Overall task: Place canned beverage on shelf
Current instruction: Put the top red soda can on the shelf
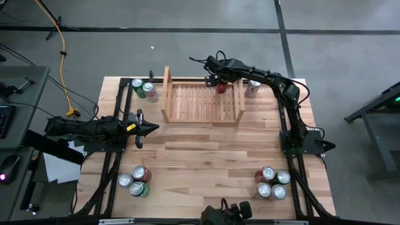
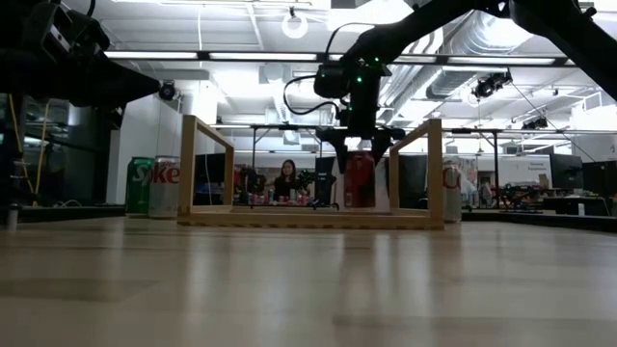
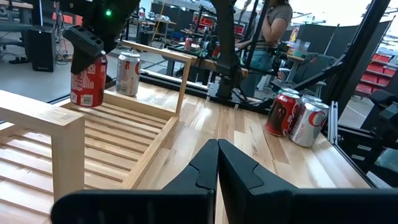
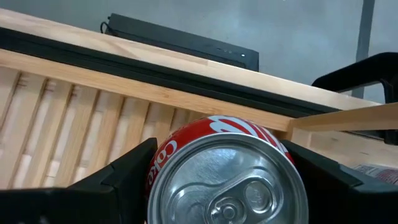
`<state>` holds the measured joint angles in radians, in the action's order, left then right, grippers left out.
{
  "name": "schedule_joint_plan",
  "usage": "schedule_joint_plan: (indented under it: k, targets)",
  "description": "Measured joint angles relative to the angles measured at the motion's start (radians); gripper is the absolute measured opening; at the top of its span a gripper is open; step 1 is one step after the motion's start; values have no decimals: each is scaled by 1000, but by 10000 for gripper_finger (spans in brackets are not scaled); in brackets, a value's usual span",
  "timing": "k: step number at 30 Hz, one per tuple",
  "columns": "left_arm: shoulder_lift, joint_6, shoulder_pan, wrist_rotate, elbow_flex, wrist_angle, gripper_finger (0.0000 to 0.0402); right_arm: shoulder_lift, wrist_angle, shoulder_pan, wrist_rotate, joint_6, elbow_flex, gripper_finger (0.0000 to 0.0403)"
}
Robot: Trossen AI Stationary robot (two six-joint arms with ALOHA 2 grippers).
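- A red can (image 1: pixel 221 87) stood upright on the slatted base near the shelf's far edge, a little right of centre.
- The pale wooden shelf (image 1: pixel 187 103) sat on the worktop's far side.

We count cans on table (image 1: pixel 206 153): two at upper left (image 1: pixel 143 89), three at lower left (image 1: pixel 135 180), four at lower right (image 1: pixel 272 183), one at upper right (image 1: pixel 252 87), one red can (image 1: pixel 221 87) on one shelf (image 1: pixel 201 103). Eleven cans total.

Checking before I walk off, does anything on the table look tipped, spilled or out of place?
Nothing stands out. The right gripper holds a red can upright over the shelf; the other cans stand upright in clusters.
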<state>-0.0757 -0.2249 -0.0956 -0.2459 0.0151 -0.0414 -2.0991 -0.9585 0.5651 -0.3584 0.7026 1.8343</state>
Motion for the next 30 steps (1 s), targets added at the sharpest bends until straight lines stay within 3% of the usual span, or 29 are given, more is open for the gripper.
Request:
schedule_joint_plan:
  k: [12,19,30]
  targets:
    - [0,0,0,0,0,0,3,0,-2,0,11,4,0,285]
    - [0,0,0,0,0,0,3,2,-1,0,17,7,1,329]
    - [0,0,0,0,0,0,3,1,0,3,22,1,9,313]
